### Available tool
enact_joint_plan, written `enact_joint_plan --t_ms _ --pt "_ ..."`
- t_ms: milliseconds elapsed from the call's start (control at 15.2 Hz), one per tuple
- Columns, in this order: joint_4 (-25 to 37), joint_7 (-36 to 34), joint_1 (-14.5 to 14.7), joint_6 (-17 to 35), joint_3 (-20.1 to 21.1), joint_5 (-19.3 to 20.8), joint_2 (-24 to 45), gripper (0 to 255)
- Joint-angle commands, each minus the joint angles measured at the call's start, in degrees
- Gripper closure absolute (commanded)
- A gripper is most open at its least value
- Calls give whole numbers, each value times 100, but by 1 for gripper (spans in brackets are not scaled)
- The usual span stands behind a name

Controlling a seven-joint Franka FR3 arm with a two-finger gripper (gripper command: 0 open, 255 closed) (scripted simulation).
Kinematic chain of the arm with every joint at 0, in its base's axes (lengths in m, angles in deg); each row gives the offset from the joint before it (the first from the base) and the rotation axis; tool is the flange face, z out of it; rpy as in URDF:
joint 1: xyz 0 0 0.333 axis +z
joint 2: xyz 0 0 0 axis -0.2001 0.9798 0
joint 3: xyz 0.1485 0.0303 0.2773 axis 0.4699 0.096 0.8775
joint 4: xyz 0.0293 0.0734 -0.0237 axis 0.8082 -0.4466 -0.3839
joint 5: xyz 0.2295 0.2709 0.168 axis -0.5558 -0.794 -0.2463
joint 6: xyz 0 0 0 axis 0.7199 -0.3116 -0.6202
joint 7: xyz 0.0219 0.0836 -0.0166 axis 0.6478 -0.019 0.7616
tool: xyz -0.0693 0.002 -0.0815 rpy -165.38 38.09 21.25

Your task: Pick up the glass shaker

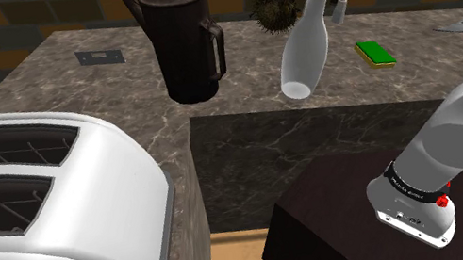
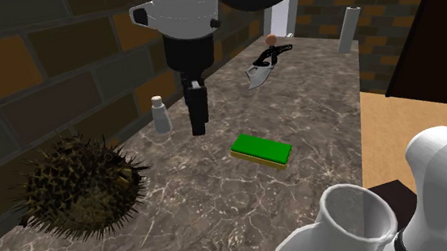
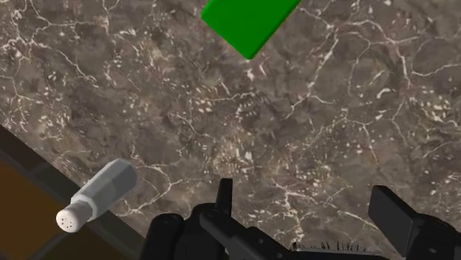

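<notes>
Fingers [image 3: 391, 214] of the gripper [image 3: 304, 188] are standing spread, empty, near the shaker [image 3: 96, 196]; the shoulder view is showing a toaster [image 1: 92, 223].

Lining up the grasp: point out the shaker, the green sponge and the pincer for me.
shaker [image 3: 103, 190], wrist view, on its pale body.
green sponge [image 2: 261, 149], second exterior view, on its top face.
pincer [image 2: 199, 129], second exterior view, between its fingertips.
</notes>
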Motion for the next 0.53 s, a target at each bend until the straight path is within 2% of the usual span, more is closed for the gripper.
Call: enact_joint_plan --t_ms 0,462 --pt "296 252 -45 76 -209 -88 368 0" --pt "1617 1170 -300 165 -814 -759 1888 0"
